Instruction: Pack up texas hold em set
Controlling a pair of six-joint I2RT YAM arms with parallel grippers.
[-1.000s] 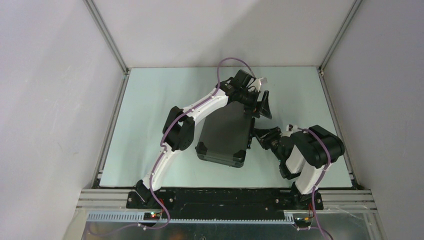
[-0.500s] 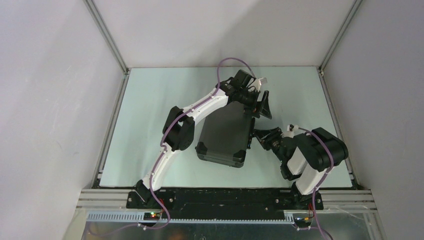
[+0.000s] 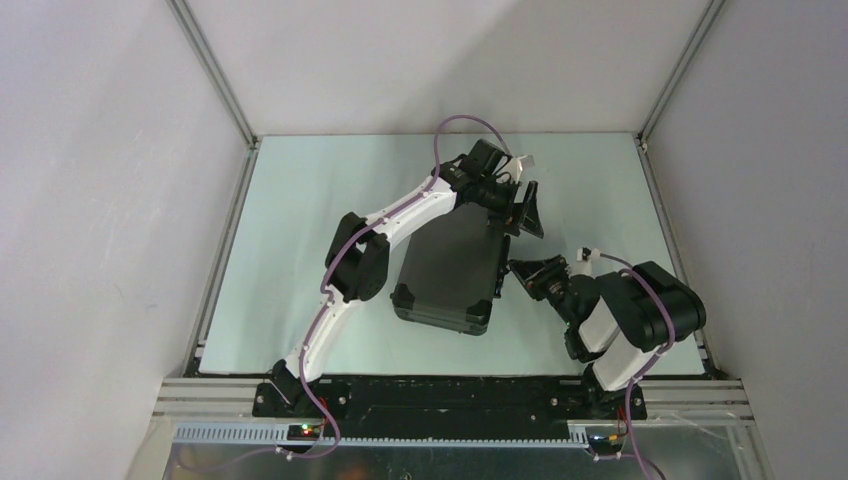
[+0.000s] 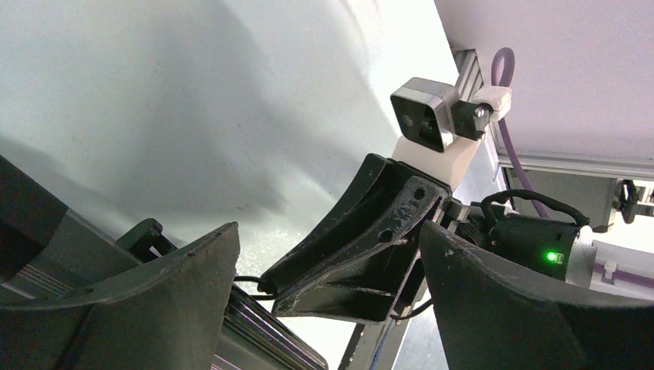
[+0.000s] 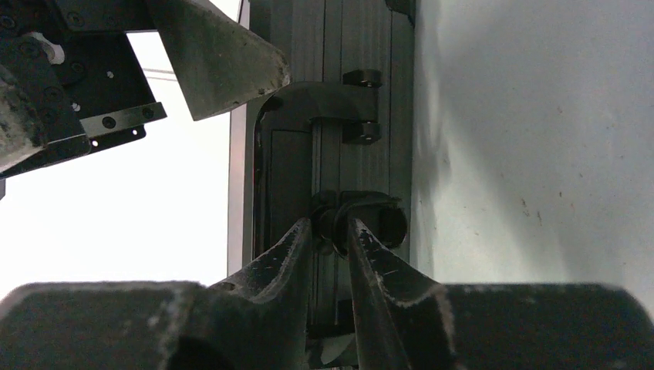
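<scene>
You have the dark grey briefcase [image 3: 450,270] lying flat and closed on the counter [image 3: 300,220]. It sits about midway between the left and right edges, somewhat nearer the near edge, and is turned slightly askew. Its black handle [image 5: 308,96] runs along the side that faces the counter's right edge. Your right gripper [image 3: 520,270] is low at that side, roughly halfway along it. In the right wrist view its jaws are drawn nearly together, one on each side of the black fitting midway along the handle. You cannot tell from here whether they actually press on it. Your left arm reaches across the lid to the case's far right corner, where the left gripper [image 3: 528,212] hangs with its jaws spread wide and nothing between them. Whether it touches the case you cannot tell. From the left wrist view you look down between those wide jaws at the right gripper and the small silver camera [image 4: 420,116] mounted on it, with bare counter behind.
</scene>
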